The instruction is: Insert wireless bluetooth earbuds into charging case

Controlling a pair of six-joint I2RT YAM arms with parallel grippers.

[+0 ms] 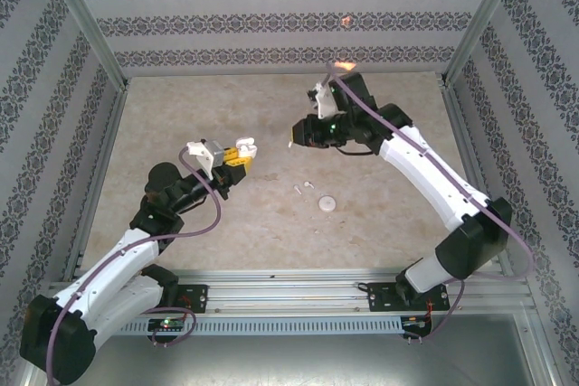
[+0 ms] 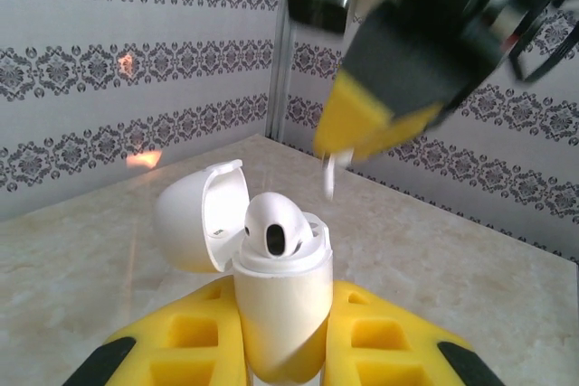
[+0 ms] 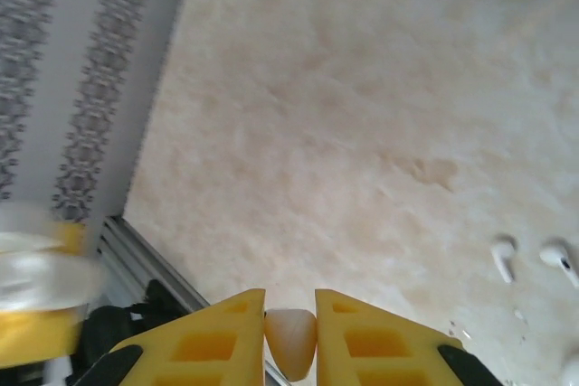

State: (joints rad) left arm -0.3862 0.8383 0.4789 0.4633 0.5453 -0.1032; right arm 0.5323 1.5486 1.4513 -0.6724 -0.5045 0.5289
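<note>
While the left fingers [image 2: 194, 336] pinch the open charging case [image 2: 280, 314], one earbud [image 2: 274, 223] seated, the right fingers [image 3: 217, 339] clamp a second earbud [image 3: 289, 341], likely due stem-first beside it.

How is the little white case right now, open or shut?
Open. The lid is flipped back to the left, and an earbud sits inside the case, which the left claw grips.
</note>
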